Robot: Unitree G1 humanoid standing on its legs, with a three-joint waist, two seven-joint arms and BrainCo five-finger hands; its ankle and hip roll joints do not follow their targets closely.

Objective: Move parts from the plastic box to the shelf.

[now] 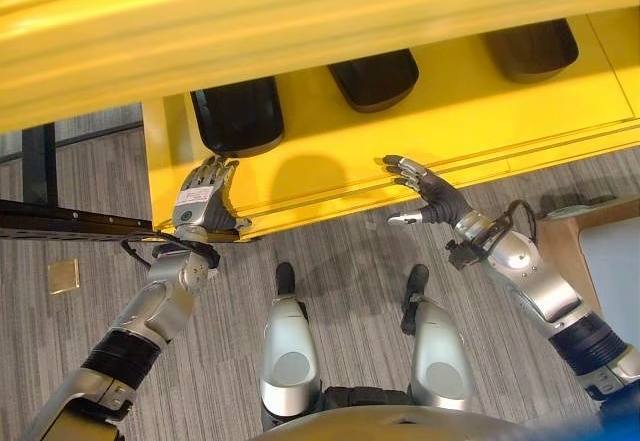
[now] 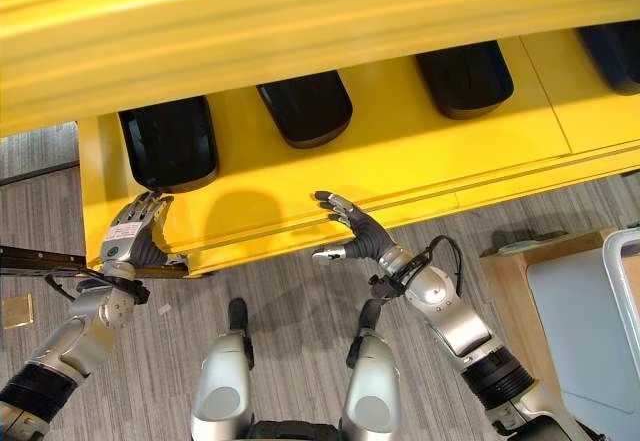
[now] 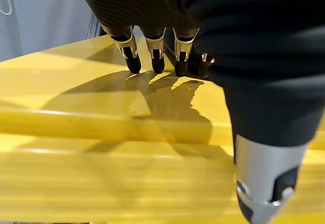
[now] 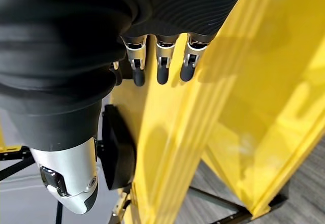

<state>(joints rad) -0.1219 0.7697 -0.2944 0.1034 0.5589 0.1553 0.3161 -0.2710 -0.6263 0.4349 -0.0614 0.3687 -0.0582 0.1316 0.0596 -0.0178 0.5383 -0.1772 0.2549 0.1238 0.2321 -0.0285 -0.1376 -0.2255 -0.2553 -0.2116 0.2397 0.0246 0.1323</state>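
With both the left hand (image 1: 205,201) and right hand (image 1: 425,193) spread empty at the shelf (image 1: 470,111) lip beside the parts (image 1: 238,114), they should draw back cleanly.

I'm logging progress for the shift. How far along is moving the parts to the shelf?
Done: several black parts already lie in a row on the yellow shelf. In hand: nothing. The left hand rests open at the shelf's front edge by the leftmost part, and the right hand hovers open and empty before the shelf. What's left can't be judged from here.
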